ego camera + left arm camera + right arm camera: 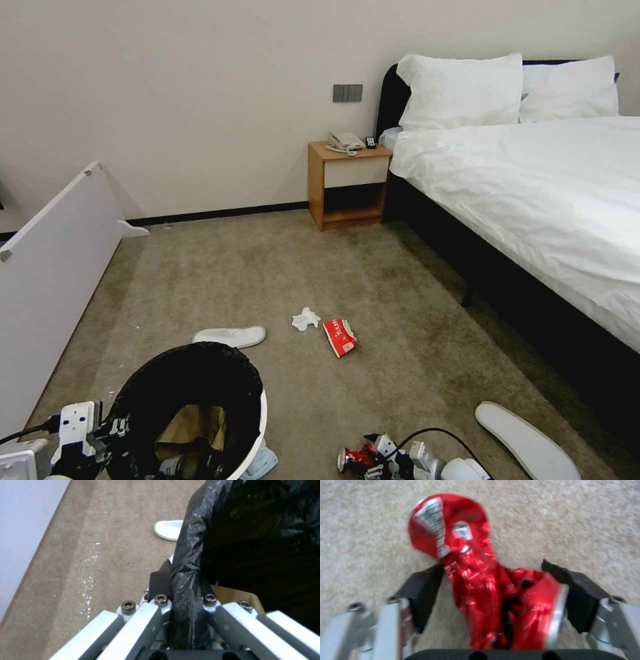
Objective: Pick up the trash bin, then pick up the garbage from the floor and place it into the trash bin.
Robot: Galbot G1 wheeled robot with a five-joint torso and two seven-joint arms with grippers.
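The trash bin (257,427), white with a black bag over its rim, is at the lower left of the head view. My left gripper (115,430) is shut on its near rim; the left wrist view shows the jaws of this gripper (185,590) pinching the bag-covered rim (190,562). Brown paper (193,423) and a bottle lie inside. My right gripper (372,460) is low over the carpet, closing on a crushed red can (480,580), with its pads (423,595) on either side. On the floor lie a white tissue (305,319), a red-white packet (340,337) and two white slippers (230,335) (527,443).
A light-blue cloth (263,463) peeks out beside the bin's base. A white panel (53,267) leans along the left. The bed (533,200) takes up the right, with a wooden nightstand (347,187) at the far wall. Open carpet lies between.
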